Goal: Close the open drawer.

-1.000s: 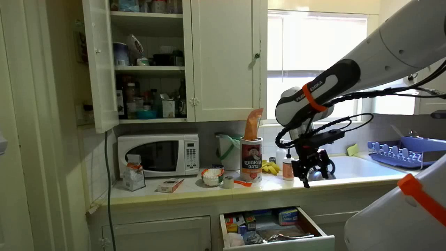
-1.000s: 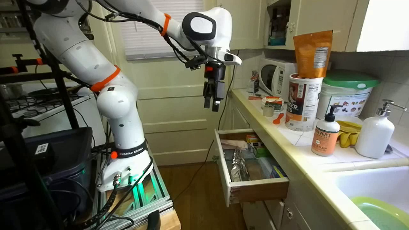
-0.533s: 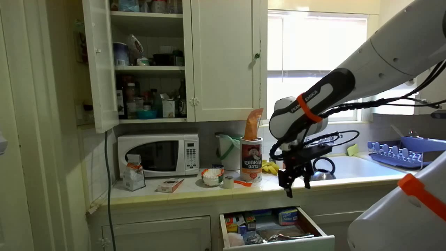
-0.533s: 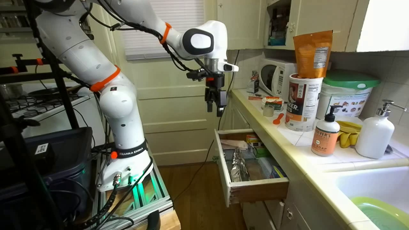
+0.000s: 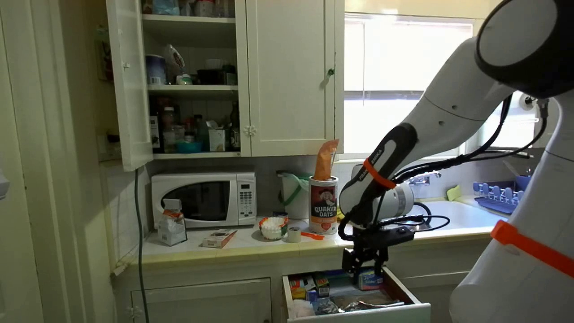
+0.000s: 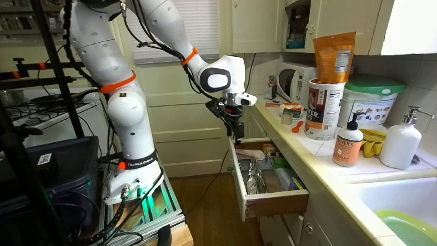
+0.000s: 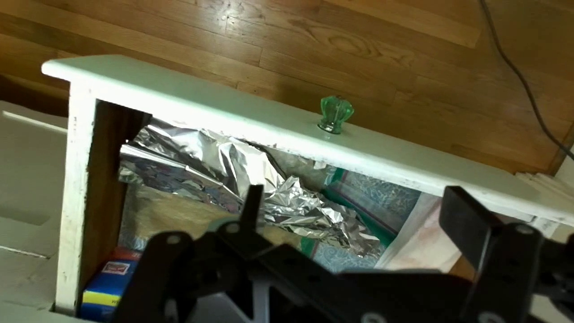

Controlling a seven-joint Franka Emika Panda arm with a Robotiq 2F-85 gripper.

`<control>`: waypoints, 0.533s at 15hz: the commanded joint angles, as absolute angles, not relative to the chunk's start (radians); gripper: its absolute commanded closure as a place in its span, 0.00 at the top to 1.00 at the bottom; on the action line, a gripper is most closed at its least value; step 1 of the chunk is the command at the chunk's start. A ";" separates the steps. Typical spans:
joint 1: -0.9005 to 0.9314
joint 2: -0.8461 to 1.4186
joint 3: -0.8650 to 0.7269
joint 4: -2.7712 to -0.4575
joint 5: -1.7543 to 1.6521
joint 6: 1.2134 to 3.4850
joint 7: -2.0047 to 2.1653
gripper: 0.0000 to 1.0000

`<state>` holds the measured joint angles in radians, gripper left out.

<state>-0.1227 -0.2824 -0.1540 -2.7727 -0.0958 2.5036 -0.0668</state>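
Observation:
The drawer stands pulled out below the counter, with a white front panel and a bare wood side. In the wrist view its front panel crosses the picture and carries a green glass knob facing the floor. Crumpled foil, bags and small boxes lie inside. My gripper is open and empty, pointing down over the drawer. In an exterior view the gripper is just above the drawer. In the wrist view its fingers are wide apart over the contents, inside the front panel.
The yellow-edged counter runs above the drawer. On it stand an oats canister, a microwave and a soap bottle. A cupboard door hangs open at upper left. A dark cable hangs near the drawer.
The arm has come down, carrying the gripper from above counter height to just over the drawer. The gripper has also shifted left in an exterior view. The drawer has not moved.

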 commanded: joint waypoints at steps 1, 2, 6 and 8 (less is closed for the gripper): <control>-0.132 -0.273 -0.143 -2.765 -0.092 2.501 -0.070 1.00; -0.132 -0.275 -0.141 -2.759 -0.092 2.500 -0.069 1.00; -0.123 -0.259 -0.137 -2.755 -0.088 2.494 -0.072 1.00; -0.113 -0.199 -0.140 -2.756 -0.068 2.507 -0.088 1.00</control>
<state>-0.1254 -0.2744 -0.1416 -2.7566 -0.1005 2.5028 -0.0636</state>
